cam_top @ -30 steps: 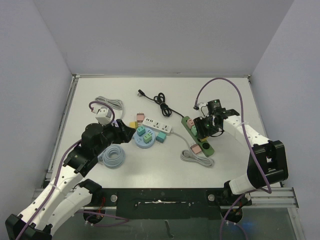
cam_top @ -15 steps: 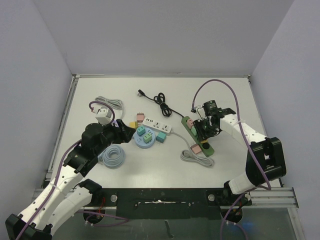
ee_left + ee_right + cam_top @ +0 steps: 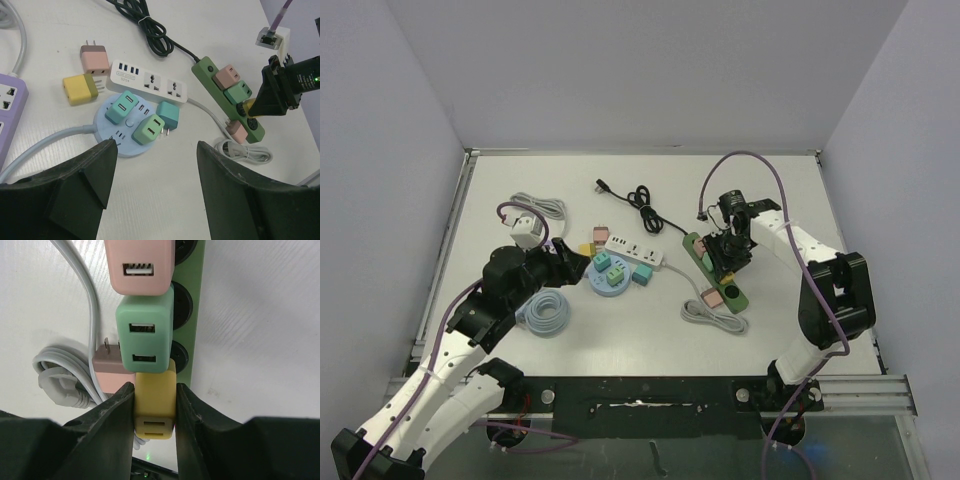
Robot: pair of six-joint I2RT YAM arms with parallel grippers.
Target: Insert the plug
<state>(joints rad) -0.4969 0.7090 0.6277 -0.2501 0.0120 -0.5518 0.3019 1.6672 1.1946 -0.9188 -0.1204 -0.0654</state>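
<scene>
Right gripper (image 3: 154, 392): your jaws are clenched on the yellow plug (image 3: 155, 412), one finger on each side face. The plug is over the green power strip (image 3: 196, 325) at its coiled-cable end, right against the lower edge of the mint plug (image 3: 145, 332) that sits in the strip. A pink plug (image 3: 140, 262) is seated next along from the mint one. You can't tell from these views whether the yellow plug's pins are in a socket, because its body hides them. A second pink plug (image 3: 111, 367) lies just beside the strip, pins showing, next to the coiled white cable (image 3: 57, 382).

Left gripper (image 3: 153, 150): your jaws are released and wide apart, with nothing between them. It hangs above the surface (image 3: 165, 200) near the round blue strip (image 3: 125, 137), which carries two mint adapters (image 3: 122, 107). The white strip (image 3: 150, 85) lies just beyond that. In the top view the two grippers are well apart.
</scene>
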